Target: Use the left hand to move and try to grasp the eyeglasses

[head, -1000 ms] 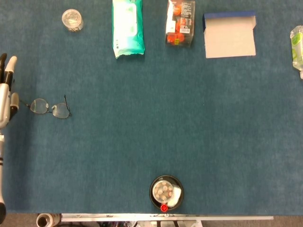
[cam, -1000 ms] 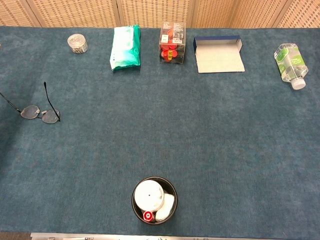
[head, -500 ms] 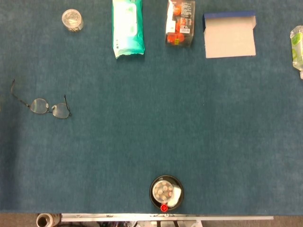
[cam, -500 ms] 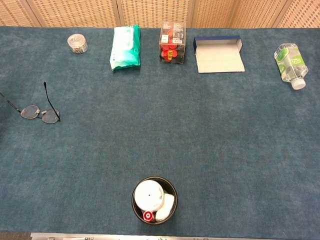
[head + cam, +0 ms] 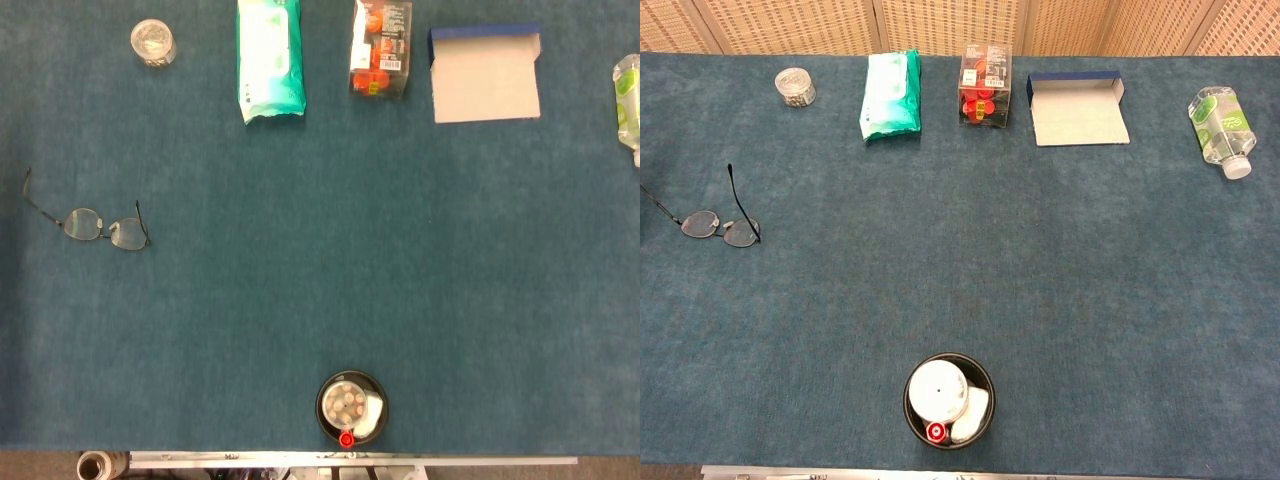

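Note:
Thin wire-framed eyeglasses [image 5: 103,228] lie on the blue table cloth at the left, temples unfolded and pointing away from me; the chest view shows the same eyeglasses [image 5: 718,226] near its left edge. Nothing touches them. Neither hand appears in the head view or the chest view.
Along the far edge stand a small clear jar [image 5: 153,42], a green wipes pack [image 5: 268,60], a clear box with red contents [image 5: 381,48], an open blue-and-white carton [image 5: 485,74] and a lying bottle [image 5: 1220,124]. A black bowl [image 5: 949,400] sits near the front edge.
One second ago my left hand stood at the head view's left edge beside the eyeglasses; it has withdrawn out of the frame. The eyeglasses have not moved.

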Robot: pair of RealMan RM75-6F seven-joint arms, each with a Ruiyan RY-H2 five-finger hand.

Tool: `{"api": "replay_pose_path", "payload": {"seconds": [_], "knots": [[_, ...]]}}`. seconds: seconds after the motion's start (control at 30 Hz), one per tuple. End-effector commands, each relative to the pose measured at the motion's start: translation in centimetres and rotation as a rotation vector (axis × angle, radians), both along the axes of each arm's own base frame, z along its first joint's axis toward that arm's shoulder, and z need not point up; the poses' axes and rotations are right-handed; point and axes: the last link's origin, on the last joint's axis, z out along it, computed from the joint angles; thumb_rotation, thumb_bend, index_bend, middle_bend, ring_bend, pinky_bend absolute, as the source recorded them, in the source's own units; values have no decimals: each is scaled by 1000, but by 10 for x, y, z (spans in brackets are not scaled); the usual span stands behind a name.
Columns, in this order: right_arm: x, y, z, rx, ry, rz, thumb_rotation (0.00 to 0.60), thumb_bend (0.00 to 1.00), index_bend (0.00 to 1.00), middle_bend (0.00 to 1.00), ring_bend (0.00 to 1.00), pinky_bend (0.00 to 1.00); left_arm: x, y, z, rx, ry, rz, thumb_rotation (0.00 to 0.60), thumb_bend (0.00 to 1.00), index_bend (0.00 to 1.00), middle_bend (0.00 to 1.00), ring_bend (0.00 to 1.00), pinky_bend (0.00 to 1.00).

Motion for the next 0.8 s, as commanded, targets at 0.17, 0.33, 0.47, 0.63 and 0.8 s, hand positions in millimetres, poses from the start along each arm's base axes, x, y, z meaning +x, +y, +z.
{"api": "replay_pose_path", "payload": {"seconds": [0.17, 0.33, 0.47, 0.63, 0.8], "knots": [[0, 0, 1, -5, -2, 1, 600, 655, 440, 436, 413, 550, 2, 19, -4, -28, -124, 20, 600, 219, 0, 0, 0, 66], [-1, 0, 1, -1, -3, -1, 600, 655, 440, 436, 413, 550, 8, 16, -10, -46, -164, 1, 600, 187, 0, 0, 0, 66], [0, 0, 0, 0, -3, 0, 600, 655, 440, 437, 413, 550, 13, 14, -14, -69, -247, 2, 600, 162, 0, 0, 0, 66], [0, 0, 1, -4, -4, 1, 600, 655, 440, 437, 413, 550, 22, 9, -21, -102, -288, -17, 600, 146, 0, 0, 0, 66], [0, 0, 1, -2, -5, -1, 600, 656, 440, 436, 413, 550, 31, 4, -32, -130, -300, -42, 600, 144, 0, 0, 0, 66]]}}
